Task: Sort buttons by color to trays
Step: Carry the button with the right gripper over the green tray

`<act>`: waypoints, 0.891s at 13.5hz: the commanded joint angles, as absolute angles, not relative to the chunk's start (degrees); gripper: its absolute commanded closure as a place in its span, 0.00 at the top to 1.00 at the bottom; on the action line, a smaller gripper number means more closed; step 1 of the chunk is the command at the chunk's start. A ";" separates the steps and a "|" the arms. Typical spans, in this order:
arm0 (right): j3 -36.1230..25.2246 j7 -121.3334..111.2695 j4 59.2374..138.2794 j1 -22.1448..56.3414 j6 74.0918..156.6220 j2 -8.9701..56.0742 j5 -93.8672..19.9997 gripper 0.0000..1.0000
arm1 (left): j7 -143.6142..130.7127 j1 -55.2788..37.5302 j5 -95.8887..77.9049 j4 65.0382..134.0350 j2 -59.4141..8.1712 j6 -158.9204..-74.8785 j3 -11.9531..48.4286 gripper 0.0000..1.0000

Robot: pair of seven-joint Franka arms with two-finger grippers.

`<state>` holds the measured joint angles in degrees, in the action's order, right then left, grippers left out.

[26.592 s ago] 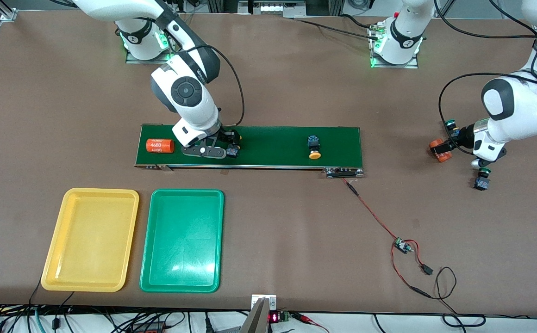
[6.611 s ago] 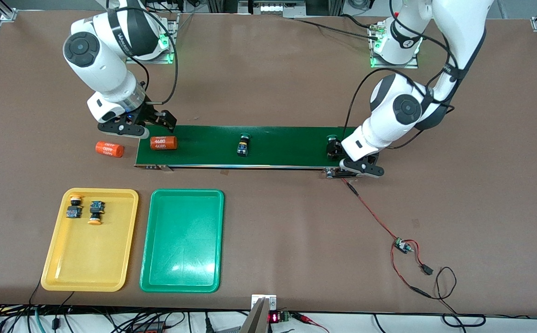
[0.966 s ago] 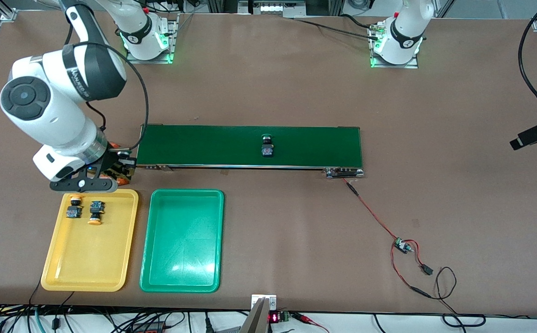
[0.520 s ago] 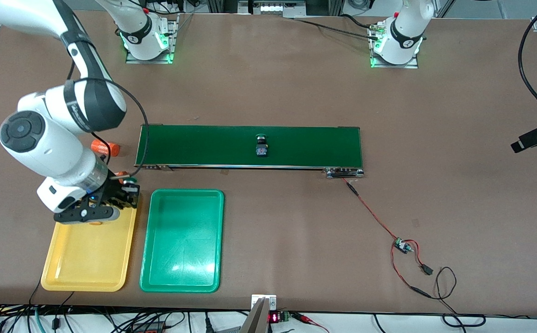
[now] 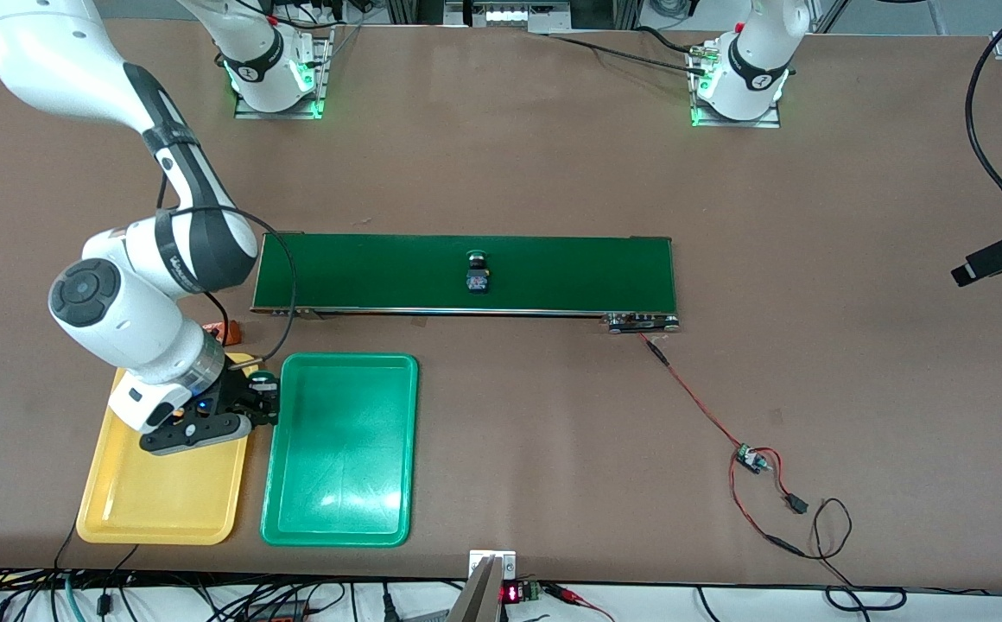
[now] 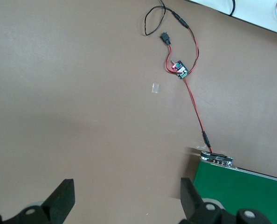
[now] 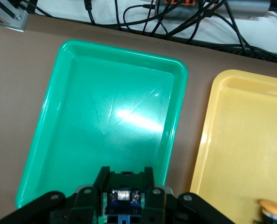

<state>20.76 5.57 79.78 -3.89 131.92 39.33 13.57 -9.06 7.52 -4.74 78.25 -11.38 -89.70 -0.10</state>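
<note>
Right gripper (image 5: 255, 404) clamped on a green button (image 5: 264, 381), poised over the gap between the yellow tray (image 5: 121, 510) and the green tray (image 5: 341, 449). Green tray bare inside, seen clearly from the right wrist view (image 7: 106, 116). In that same view, a yellow-orange cap (image 7: 273, 207) lying in the yellow tray (image 7: 241, 140); rest of that tray's contents in the front view covered by the right arm's wrist. Second green button (image 5: 477, 275) alone on the dark-green conveyor belt (image 5: 553, 272), about midway along it. Orange cylinder (image 5: 221, 331) partly hidden by the right arm, on the table just off the belt's end. Left gripper (image 6: 124, 205) spread wide and empty, high over bare table near the belt's end roller (image 6: 217, 158), waiting. Red wire and small circuit board (image 5: 751, 458) on the table toward the left arm's end.
</note>
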 commanded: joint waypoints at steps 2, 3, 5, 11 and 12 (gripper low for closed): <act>17.85 4.22 77.78 -0.71 140.50 44.54 13.80 0.13 | -8.09 7.91 -4.83 78.57 -10.90 -89.74 0.09 1.00; 17.32 4.22 77.96 -0.09 143.50 46.04 13.80 0.13 | -7.74 7.91 -4.57 78.57 -10.90 -89.65 0.00 1.00; 17.05 3.43 78.48 1.13 150.60 48.85 13.89 0.15 | -4.14 7.91 -4.22 78.57 -10.90 -89.47 -0.17 1.00; 16.35 3.52 81.21 2.11 157.50 50.71 13.89 0.25 | -4.48 6.07 -1.85 81.12 -11.43 -89.47 1.14 1.00; 16.35 3.52 81.12 2.11 157.50 50.80 13.80 0.39 | -4.48 5.63 -1.85 81.21 -11.51 -89.47 1.14 1.00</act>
<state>16.79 4.04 80.54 1.65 156.67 51.36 13.72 -5.24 6.25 -3.19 80.79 -12.03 -89.24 0.99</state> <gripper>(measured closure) 0.665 0.000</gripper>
